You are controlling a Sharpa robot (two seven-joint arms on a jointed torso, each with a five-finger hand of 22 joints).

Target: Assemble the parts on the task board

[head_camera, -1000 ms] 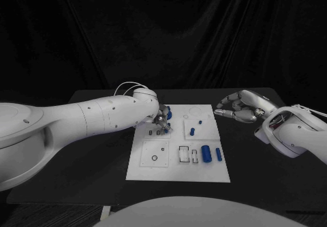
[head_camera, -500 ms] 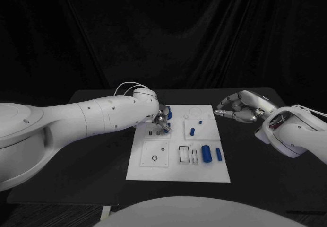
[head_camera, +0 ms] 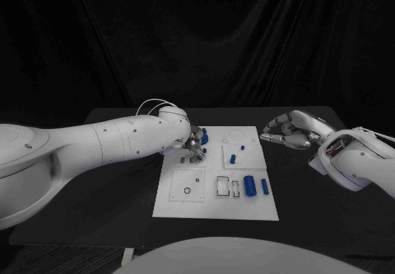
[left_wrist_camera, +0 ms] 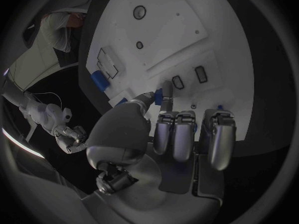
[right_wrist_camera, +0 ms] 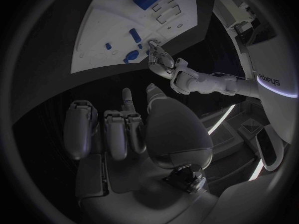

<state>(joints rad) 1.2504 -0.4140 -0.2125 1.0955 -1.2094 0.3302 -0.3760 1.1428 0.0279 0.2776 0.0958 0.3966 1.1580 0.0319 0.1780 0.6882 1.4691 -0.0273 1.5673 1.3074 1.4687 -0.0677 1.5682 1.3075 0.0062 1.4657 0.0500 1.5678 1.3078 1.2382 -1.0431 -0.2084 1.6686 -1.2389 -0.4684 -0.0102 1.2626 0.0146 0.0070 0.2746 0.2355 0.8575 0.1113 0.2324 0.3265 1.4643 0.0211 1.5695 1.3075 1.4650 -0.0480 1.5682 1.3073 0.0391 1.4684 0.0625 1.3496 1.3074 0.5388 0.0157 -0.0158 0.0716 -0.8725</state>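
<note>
The white task board [head_camera: 216,200] lies mid-table. My left hand [head_camera: 194,146] hovers over its far-left part and pinches a small blue part [head_camera: 204,136] between thumb and a finger; the pinched blue part [left_wrist_camera: 158,98] hangs close above two small dark slots [left_wrist_camera: 178,81]. Two small blue pegs [head_camera: 233,158] stand in a raised square at the board's far right. A thick blue cylinder [head_camera: 249,185] and a slimmer one [head_camera: 264,186] lie at the near right. My right hand [head_camera: 288,131] hangs above the black table beyond the board's right edge, fingers curled [right_wrist_camera: 118,129], holding nothing.
The board also carries a square plate with a small ring hole [head_camera: 186,190] at its near left and rectangular pockets [head_camera: 223,185] beside the cylinders. Black table [head_camera: 99,200] surrounds the board; a dark curtain hangs behind. The right wrist view shows my left hand [right_wrist_camera: 163,59] at the board [right_wrist_camera: 112,45].
My left hand has edged slightly to the left with the blue part still pinched. The right hand has barely moved.
</note>
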